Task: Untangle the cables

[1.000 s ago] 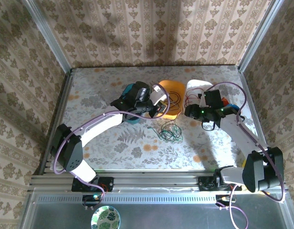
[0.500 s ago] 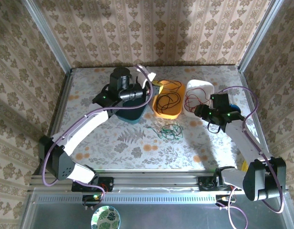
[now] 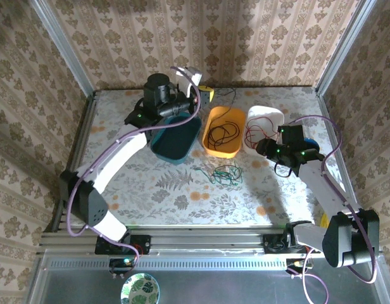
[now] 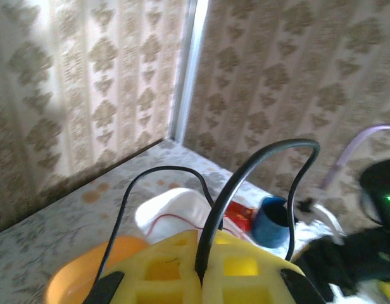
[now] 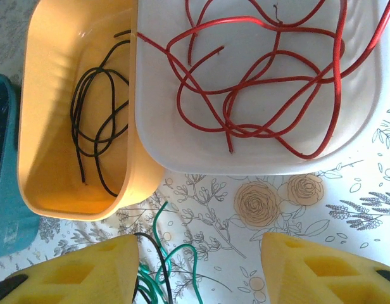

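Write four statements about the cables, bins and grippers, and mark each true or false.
1. The red cables lie in the white bin. True.
2. The left gripper is open and empty. False: it is shut on a black cable.
3. The green cables lie in the teal bin. False: they lie on the table, in front of the orange bin.
4. The right gripper is open and holds nothing. True.
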